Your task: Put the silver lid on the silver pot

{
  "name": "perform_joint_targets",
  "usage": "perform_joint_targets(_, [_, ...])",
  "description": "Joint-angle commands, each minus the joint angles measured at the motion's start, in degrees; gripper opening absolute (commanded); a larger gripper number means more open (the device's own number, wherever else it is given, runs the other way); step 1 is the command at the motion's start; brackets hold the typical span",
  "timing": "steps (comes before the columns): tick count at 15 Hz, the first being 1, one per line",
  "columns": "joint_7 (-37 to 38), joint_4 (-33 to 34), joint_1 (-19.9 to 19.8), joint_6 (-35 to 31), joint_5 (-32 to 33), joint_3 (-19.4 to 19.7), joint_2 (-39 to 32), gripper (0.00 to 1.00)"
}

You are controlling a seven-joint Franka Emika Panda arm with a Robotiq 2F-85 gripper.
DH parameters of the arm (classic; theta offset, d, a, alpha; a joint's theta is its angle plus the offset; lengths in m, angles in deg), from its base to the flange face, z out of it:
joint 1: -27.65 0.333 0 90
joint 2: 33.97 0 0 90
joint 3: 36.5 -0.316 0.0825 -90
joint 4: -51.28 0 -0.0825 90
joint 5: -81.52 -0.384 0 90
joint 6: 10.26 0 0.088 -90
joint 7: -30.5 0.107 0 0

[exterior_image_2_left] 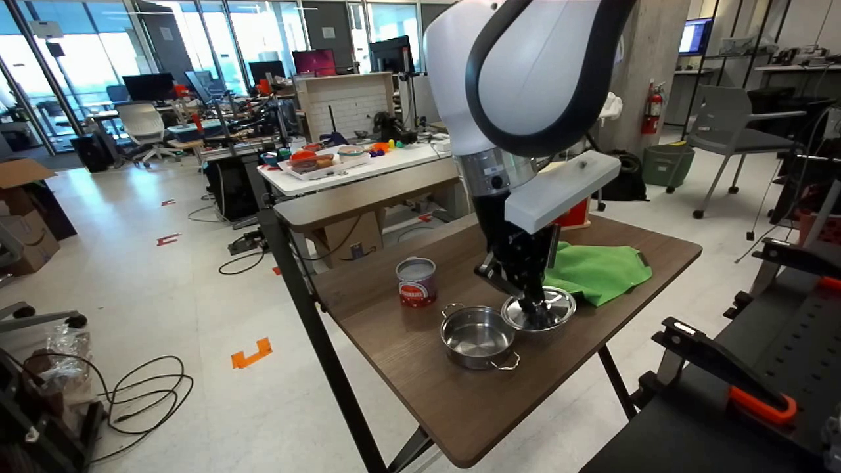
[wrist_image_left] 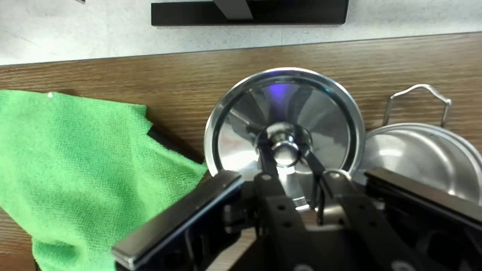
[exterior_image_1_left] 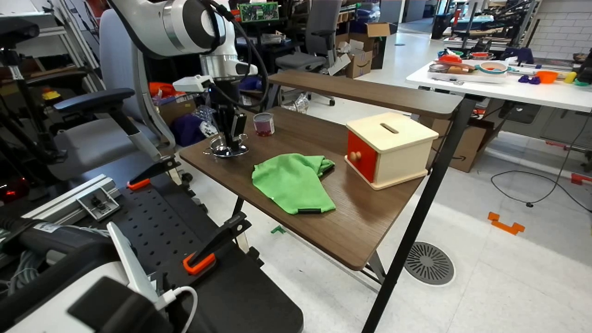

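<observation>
Leftmost on the table (exterior_image_2_left: 460, 414) in an exterior view stands the can (exterior_image_2_left: 416, 281), upright and set apart, probably to keep it out of the way. Nearer and to its right sits the pot (exterior_image_2_left: 477, 338), uncovered, mouth up, well placed to receive the lid (exterior_image_2_left: 560, 302). Its two handles (wrist_image_left: 420, 86) jut from opposite sides; a level lid should clear them.

Just right of the pot is the lid, knob (wrist_image_left: 285, 155) up and roughly level. The gripper (wrist_image_left: 285, 148) has its two fingers (wrist_image_left: 268, 163) clasped on that knob, the natural place to pinch, since it leaves the lid's rim free to seat. In the wrist view the two rims overlap; whether they touch I cannot tell. A small shift left, then down, looks like what is called for.

Farther right lies the cloth (exterior_image_2_left: 601, 272), rumpled, then, on the far side, the box (exterior_image_2_left: 573, 215), partly behind the arm (exterior_image_2_left: 532, 85); neither seems to serve the task. Rightmost, on the near bench (exterior_image_2_left: 657, 440), are clamps (exterior_image_2_left: 765, 406), presumably fastening something down.

Counted: one can, one pot, one lid, one cloth, one box, two clamps, one arm.
</observation>
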Motion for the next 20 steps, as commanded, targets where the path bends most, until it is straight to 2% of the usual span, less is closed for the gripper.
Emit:
perform_joint_targets(1, [-0.3, -1.8, 0.4, -2.8, 0.7, -1.3, 1.1, 0.05])
perform_joint_targets(10, [-0.5, -2.3, 1.2, -12.6, -0.2, -2.8, 0.2, 0.05])
perform_joint_targets(20, [-1.0, -1.3, 2.4, -18.5, -0.8, -2.4, -2.4, 0.05])
